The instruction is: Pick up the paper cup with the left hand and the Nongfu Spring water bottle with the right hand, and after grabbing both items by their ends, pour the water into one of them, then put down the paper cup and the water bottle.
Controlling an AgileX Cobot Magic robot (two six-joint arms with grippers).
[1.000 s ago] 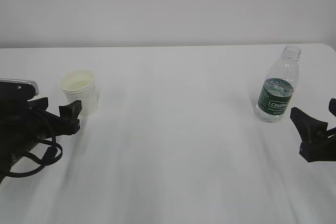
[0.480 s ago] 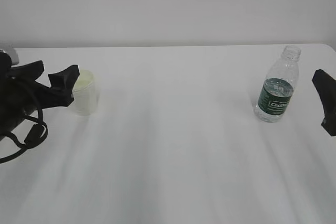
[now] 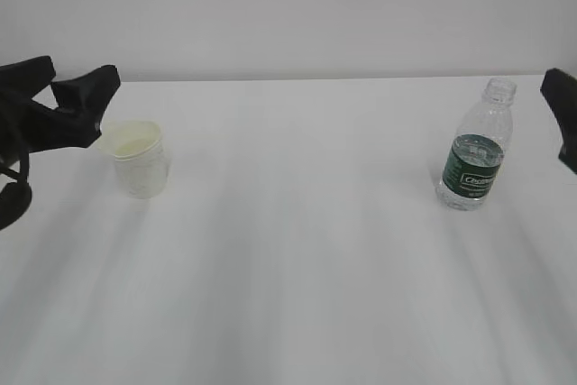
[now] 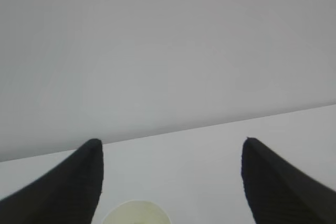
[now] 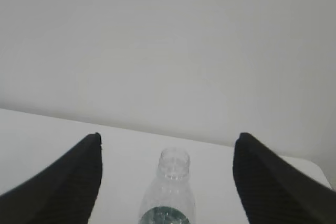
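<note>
My left hand (image 4: 170, 182) hangs open above the paper cup (image 3: 138, 159) near the table's (image 3: 297, 250) left edge. My right hand (image 5: 167, 177) waits open beside the Nongfu Spring water bottle (image 3: 476, 147) by the right edge, with nothing between them.

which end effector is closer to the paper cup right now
Left. The left end effector hangs open just above and left of the paper cup. The right end effector is across the table, open beside the water bottle.
</note>
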